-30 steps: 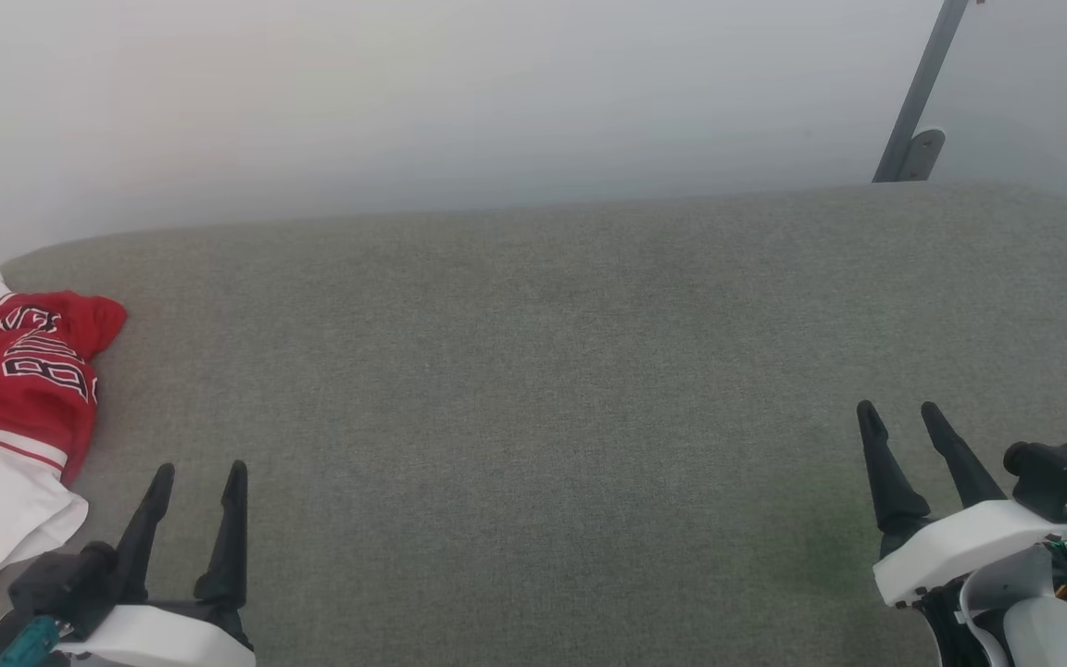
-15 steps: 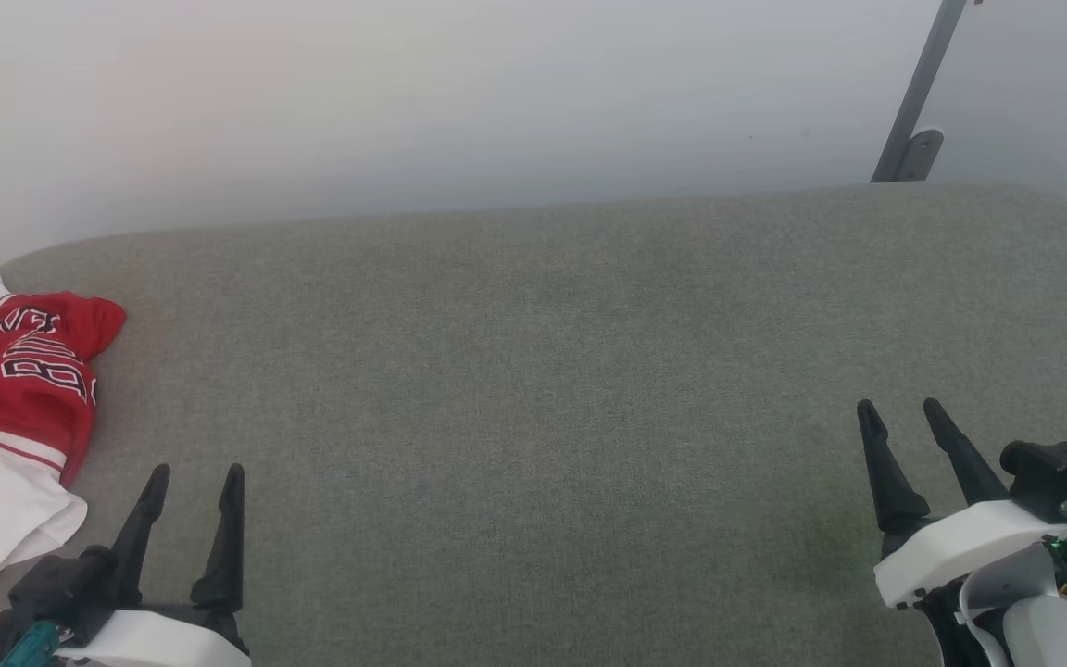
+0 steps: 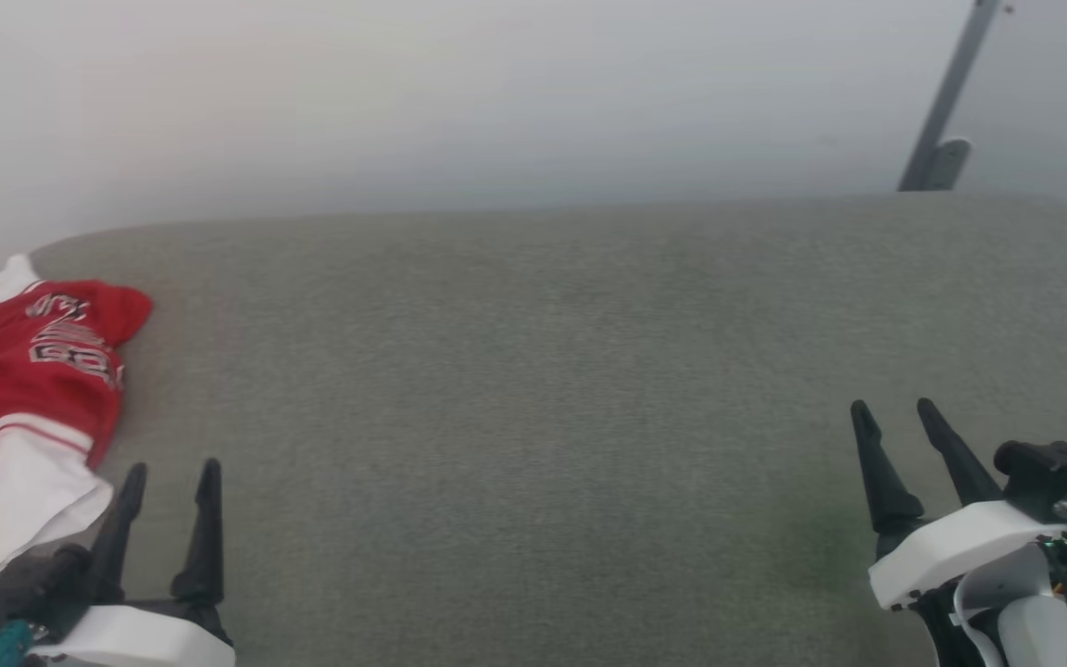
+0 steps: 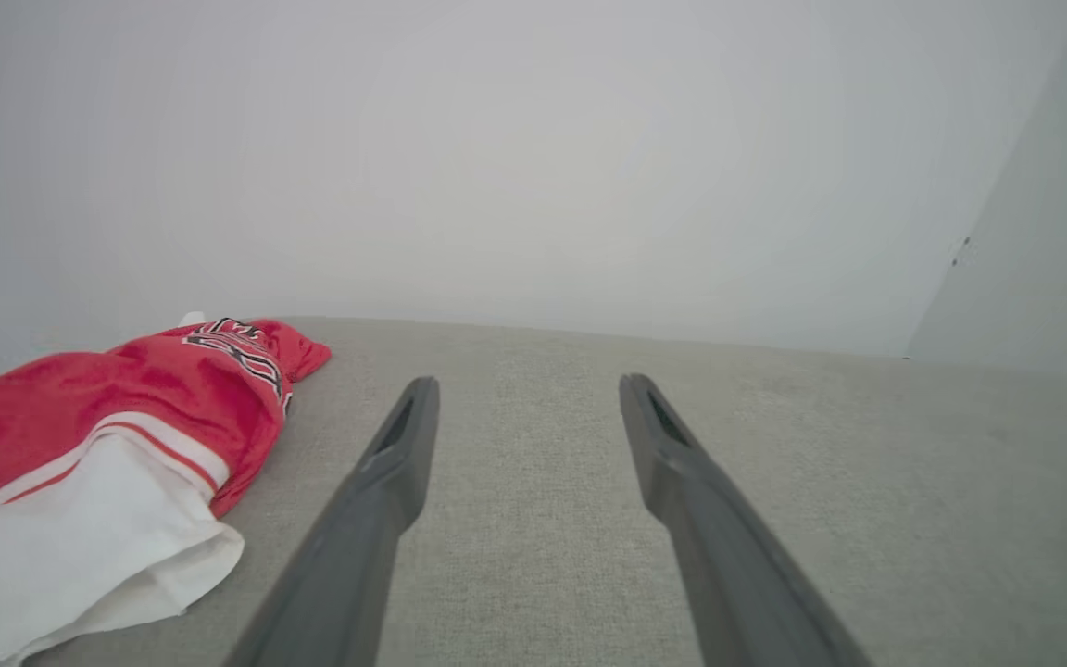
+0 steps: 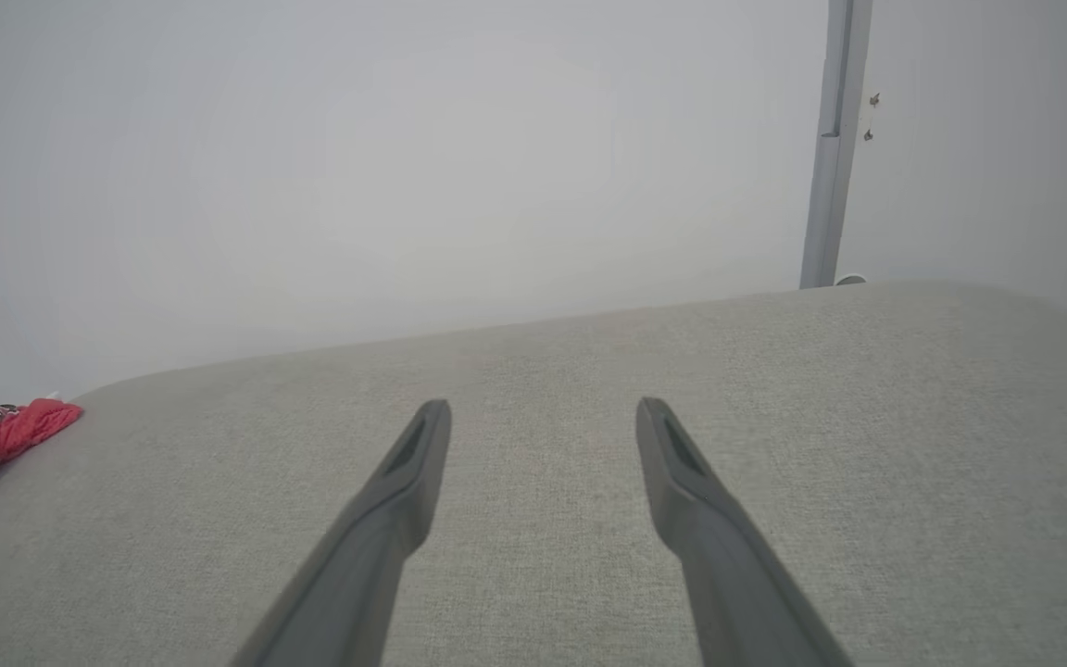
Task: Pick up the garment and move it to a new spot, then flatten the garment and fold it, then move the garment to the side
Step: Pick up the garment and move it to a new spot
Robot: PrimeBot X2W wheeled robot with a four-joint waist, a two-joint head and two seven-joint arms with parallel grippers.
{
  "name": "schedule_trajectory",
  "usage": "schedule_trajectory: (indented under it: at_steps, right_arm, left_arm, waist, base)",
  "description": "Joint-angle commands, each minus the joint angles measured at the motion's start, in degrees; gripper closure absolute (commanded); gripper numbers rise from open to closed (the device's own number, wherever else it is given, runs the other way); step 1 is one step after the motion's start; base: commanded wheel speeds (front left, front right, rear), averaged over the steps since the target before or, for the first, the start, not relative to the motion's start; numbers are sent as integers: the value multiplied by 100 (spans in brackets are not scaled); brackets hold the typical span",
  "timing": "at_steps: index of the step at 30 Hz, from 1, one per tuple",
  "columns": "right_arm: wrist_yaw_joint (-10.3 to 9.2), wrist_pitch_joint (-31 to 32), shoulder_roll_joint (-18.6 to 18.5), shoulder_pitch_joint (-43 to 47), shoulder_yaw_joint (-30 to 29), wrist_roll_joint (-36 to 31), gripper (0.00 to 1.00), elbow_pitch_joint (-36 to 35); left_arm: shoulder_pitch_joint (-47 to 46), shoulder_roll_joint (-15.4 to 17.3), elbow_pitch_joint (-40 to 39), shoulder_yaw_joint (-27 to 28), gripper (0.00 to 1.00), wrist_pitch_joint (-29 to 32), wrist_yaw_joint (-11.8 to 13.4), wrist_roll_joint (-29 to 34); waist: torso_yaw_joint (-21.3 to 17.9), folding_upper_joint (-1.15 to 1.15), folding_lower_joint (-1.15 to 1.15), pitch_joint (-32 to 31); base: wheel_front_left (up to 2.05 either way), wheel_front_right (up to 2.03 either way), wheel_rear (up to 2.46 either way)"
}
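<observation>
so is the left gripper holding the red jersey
No, the left gripper is open and empty, beside the crumpled red-and-white jersey.

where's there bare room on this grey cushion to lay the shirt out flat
The whole middle of the grey cushion is bare, from the garment at its left end across to the right edge, between the back wall and the left gripper and right gripper. Crowded only at the left end.

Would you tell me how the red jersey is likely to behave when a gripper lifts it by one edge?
The red jersey will probably hang limp, since it already lies crumpled in soft folds. It looks thin and is likely light, so it should lift easily. If pushed on the grey upholstered surface, it may drag and bunch rather than slide.
</observation>
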Motion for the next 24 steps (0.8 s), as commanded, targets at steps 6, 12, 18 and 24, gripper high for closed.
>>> schedule_trajectory:
  at_steps: [6,12,18,24]
  right_arm:
    - [0,82,15,-75,197,-8,0,-20]
    - [0,136,36,-176,459,27,0,22]
    - [0,132,69,-266,709,71,0,134]
    - [0,59,91,-298,826,128,0,255]
  left_arm:
    - [-110,64,101,148,0,-30,-7,-110]
    - [-150,137,156,247,0,-30,-7,-165]
    - [-80,191,172,297,0,-30,-7,-189]
    - [-16,228,205,315,0,-28,32,-205]
  waist:
    - [463,0,0,-55]
    - [985,0,0,-105]
    - [1566,0,0,-195]
    - [1893,0,0,-236]
  base:
    - [0,0,0]
    - [0,0,0]
    - [0,0,0]
    - [0,0,0]
